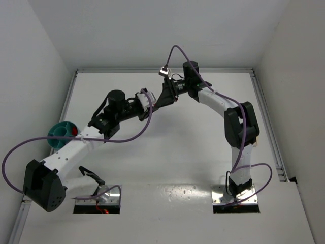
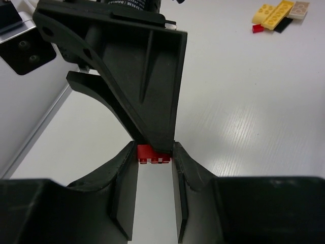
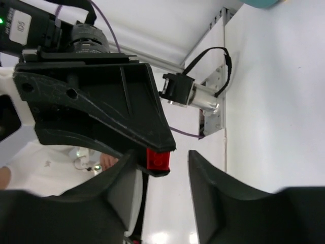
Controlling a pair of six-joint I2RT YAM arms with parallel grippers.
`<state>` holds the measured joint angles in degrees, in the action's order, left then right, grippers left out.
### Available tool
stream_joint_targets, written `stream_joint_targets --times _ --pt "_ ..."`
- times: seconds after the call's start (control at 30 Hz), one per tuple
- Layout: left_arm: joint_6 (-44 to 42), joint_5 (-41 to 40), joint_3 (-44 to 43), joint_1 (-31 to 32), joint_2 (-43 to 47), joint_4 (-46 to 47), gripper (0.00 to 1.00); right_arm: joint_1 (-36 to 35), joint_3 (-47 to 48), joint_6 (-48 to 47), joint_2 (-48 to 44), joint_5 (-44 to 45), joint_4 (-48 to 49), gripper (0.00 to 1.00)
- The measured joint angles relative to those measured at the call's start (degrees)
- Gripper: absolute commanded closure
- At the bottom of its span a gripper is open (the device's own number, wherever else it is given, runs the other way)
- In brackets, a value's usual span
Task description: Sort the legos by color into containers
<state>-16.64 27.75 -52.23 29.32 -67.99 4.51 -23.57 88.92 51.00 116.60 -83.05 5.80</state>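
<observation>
Crowding red lego [image 2: 151,154]: right fingers [image 2: 142,86]; yellow legos [image 2: 274,14] well apart.

Top view: left gripper [image 1: 146,100] and right gripper [image 1: 161,97] tip to tip, upper centre of frame. Divided bowl [image 1: 62,133] at left edge, mid-height, partly behind left arm [image 1: 76,147].
Left wrist view: one brick [image 2: 154,154] between left gripper's fingers, lower centre. Loose bricks [image 2: 278,15] on table [image 2: 244,101], upper right corner, well apart from it.
Right wrist view: brick beside frame-left finger [image 3: 124,188], clear of the other.
</observation>
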Motion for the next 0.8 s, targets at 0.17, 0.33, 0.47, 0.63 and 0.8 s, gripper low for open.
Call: stream_joint_targets --times 0.17,0.33,0.47,0.63,0.8 --pt "-0.94 -0.68 0.00 -0.02 1.57 -1.46 0.86 0.96 0.02 0.02 0.00 -0.04 0.31 0.47" --pt "-0.85 -2.21 0.02 -0.17 3.06 -2.78 0.86 3.21 -0.17 -0.02 -0.07 0.50 0.61 0.45" --pt "1.79 -4.68 -0.94 -2.29 3.98 -7.54 0.82 6.78 -0.28 -6.40 -0.72 5.05 -5.60 0.42" --pt "7.37 -9.27 -13.25 -11.52 0.76 -24.13 0.81 10.56 8.83 -32.09 -1.42 33.73 -32.17 0.37" --pt "7.76 -12.52 -22.34 -22.95 -1.53 -38.45 0.81 11.78 4.35 -45.29 -7.72 51.78 -41.33 0.35"
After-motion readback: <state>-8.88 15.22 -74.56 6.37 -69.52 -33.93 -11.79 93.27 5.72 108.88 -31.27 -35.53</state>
